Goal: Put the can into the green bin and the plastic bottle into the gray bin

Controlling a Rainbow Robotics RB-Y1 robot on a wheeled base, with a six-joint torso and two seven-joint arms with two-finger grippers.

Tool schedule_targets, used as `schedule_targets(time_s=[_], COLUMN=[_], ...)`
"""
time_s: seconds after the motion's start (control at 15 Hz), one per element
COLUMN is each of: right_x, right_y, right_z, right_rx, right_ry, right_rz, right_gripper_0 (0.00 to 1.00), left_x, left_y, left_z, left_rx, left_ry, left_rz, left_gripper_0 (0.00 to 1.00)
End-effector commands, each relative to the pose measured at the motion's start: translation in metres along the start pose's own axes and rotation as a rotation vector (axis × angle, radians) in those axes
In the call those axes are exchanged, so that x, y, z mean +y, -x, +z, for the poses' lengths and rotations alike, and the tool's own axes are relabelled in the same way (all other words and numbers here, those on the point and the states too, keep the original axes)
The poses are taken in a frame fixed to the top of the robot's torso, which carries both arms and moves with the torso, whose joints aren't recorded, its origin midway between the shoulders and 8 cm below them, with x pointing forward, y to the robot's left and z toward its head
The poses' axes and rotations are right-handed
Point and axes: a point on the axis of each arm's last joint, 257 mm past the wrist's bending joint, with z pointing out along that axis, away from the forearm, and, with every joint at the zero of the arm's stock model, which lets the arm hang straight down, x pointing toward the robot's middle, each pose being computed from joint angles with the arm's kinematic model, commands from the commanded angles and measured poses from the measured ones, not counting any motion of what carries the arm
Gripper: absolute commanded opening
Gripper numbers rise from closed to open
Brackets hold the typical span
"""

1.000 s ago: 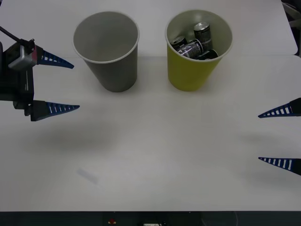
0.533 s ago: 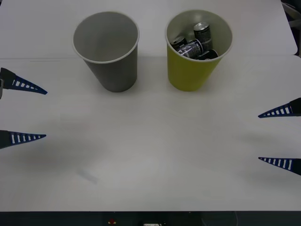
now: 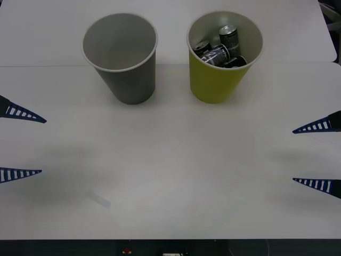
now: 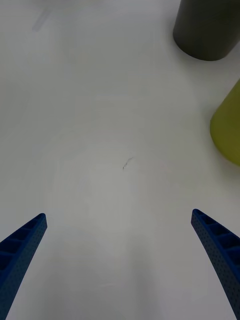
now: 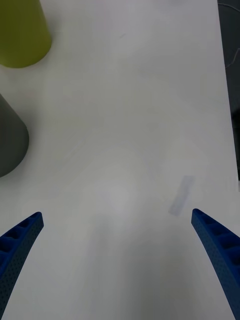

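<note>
The can [image 3: 229, 37] already stands in the green bin [image 3: 219, 85] (among other cans); the gray bin [image 3: 128, 80] looks empty. Both pincers, left [image 3: 18, 144] and right [image 3: 317, 154], hang spread at the table [image 3: 176, 160] edges, the left nearer the gray bin.

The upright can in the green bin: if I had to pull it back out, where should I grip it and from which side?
Probably by its silver top end, from straight above. The can stands upright against the far wall of the green bin, with other cans leaning beside it, so the bin's walls block any sideways approach.
</note>
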Motion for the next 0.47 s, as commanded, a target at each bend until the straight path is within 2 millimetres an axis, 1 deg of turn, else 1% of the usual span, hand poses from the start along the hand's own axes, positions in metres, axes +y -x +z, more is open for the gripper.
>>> schedule_targets(time_s=[0.07,0.33,0.47], right_x=[0.0000,0.0000,0.0000], right_y=[0.0000,0.0000,0.0000], right_z=[0.0000,0.0000,0.0000], right_rx=[0.000,0.000,0.000], right_ry=[0.000,0.000,0.000], right_rz=[0.000,0.000,0.000], right_gripper_0=[1.00,1.00,1.00], left_x=[-0.0042,-0.0098,-0.0096], left_y=[-0.0049,-0.0134,-0.0129], left_z=[-0.0010,-0.0008,-0.0006], left_rx=[0.007,0.020,0.020], left_ry=[-0.003,-0.008,-0.007], left_rz=[-0.008,-0.030,-0.027], left_gripper_0=[1.00,1.00,1.00])
